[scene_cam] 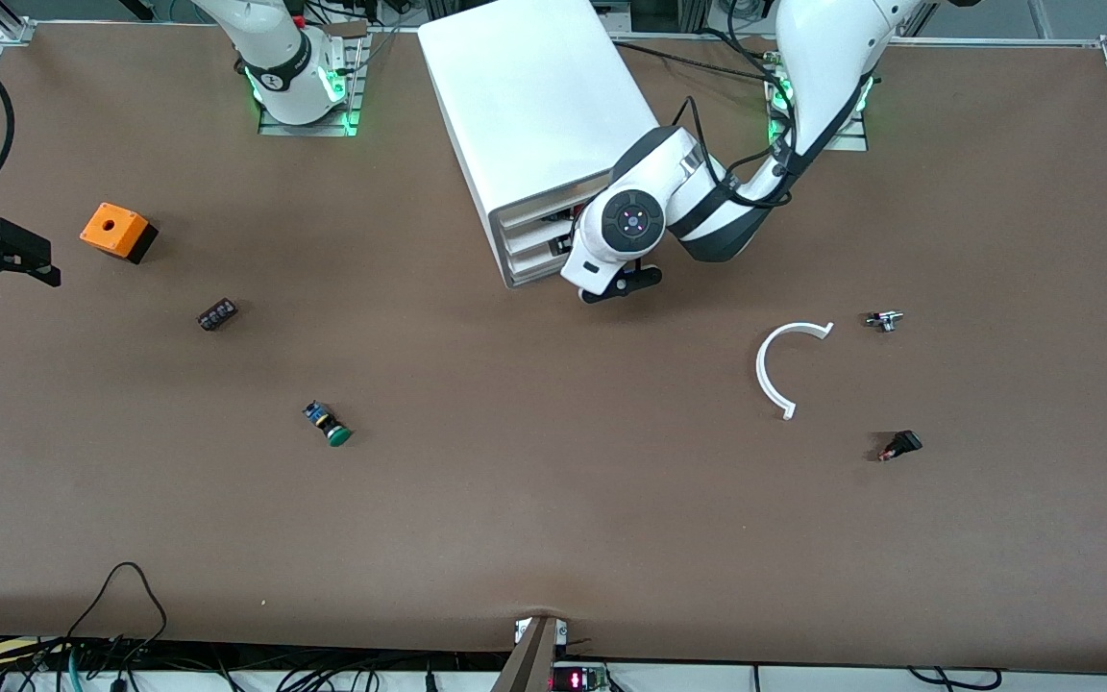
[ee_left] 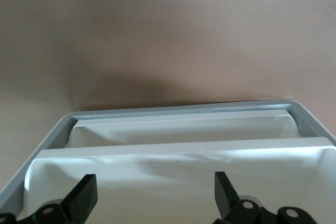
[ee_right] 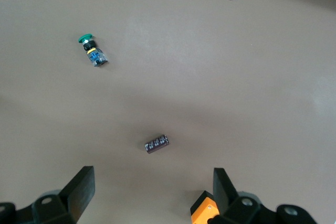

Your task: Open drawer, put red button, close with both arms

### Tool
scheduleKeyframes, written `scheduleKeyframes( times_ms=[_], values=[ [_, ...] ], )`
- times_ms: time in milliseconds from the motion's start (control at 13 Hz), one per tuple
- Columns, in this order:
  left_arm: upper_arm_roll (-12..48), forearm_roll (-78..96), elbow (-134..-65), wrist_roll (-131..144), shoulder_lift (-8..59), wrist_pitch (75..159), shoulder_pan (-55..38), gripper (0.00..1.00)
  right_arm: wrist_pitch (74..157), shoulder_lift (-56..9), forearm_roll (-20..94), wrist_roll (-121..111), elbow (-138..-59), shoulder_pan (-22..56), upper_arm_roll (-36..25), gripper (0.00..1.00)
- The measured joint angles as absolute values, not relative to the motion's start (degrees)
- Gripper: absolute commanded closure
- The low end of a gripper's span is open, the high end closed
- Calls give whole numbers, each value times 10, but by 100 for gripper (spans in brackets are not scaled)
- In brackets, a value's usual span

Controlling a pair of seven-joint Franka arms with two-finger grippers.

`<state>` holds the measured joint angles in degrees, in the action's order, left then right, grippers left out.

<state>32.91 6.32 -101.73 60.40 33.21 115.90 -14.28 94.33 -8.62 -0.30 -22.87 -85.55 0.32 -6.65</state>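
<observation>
The white cabinet [scene_cam: 534,96] stands between the two arm bases, and the drawer [scene_cam: 527,240] is the middle one of three on its front. All three look shut. My left arm's wrist [scene_cam: 630,219] hangs right in front of them. In the left wrist view my left gripper [ee_left: 156,192] is open with nothing held, its fingers spread across the drawer's white front [ee_left: 178,174]. The red button [scene_cam: 899,446], small and black with a red end, lies toward the left arm's end, nearer the front camera. My right gripper [ee_right: 154,192] waits open high over the orange box [ee_right: 207,212].
An orange box [scene_cam: 116,232] and a dark block [scene_cam: 217,314] lie toward the right arm's end. A green-capped button [scene_cam: 328,424] lies nearer the front camera. A white curved piece [scene_cam: 817,331] and a small silver part [scene_cam: 884,320] lie near the red button.
</observation>
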Motion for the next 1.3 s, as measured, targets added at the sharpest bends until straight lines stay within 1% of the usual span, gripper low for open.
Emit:
scheduleKeyframes(
  times_ms=[230,383,613,843,1073,1303],
  values=[
    [329,63,-1017,604,337,1159,-146,1,923,-86,-3,-251,-855,3,-66,0],
    [329,63,-1003,604,337,1142,-143,1,922,-82,-3,-251,-856,3,-66,0],
    [328,63,-934,601,333,1059,-134,1,921,-55,-3,-251,-875,2,-68,0],
    [322,62,-867,536,326,960,-100,1,936,-11,-3,-251,-927,1,-69,0],
    [323,0,-826,442,317,885,-47,1,936,20,-3,-251,-960,1,-68,0],
    [323,-70,-793,379,295,825,-34,1,929,22,-3,-251,-963,2,-67,0]
  ],
)
